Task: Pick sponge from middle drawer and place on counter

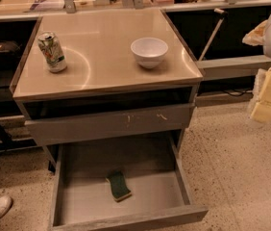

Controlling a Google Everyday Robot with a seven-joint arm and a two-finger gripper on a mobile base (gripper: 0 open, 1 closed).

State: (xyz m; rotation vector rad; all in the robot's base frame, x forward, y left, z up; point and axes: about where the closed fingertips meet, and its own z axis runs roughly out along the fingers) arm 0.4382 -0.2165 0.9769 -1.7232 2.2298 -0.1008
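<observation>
High down-facing view, jaws at right

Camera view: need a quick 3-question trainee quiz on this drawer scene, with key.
1. True or false: the green-and-yellow rectangular sponge lies on the glossy beige counter.
2. What stands on the counter to the left of the white round bowl? A) a printed drink can B) a glass mug C) a blue plate
3. Where is the pale yellow gripper relative to the open grey middle drawer?

Key
1. False: it lies on the drawer floor.
2. A
3. At the right edge of the view, beside the counter, higher than the drawer and apart from it.
</observation>
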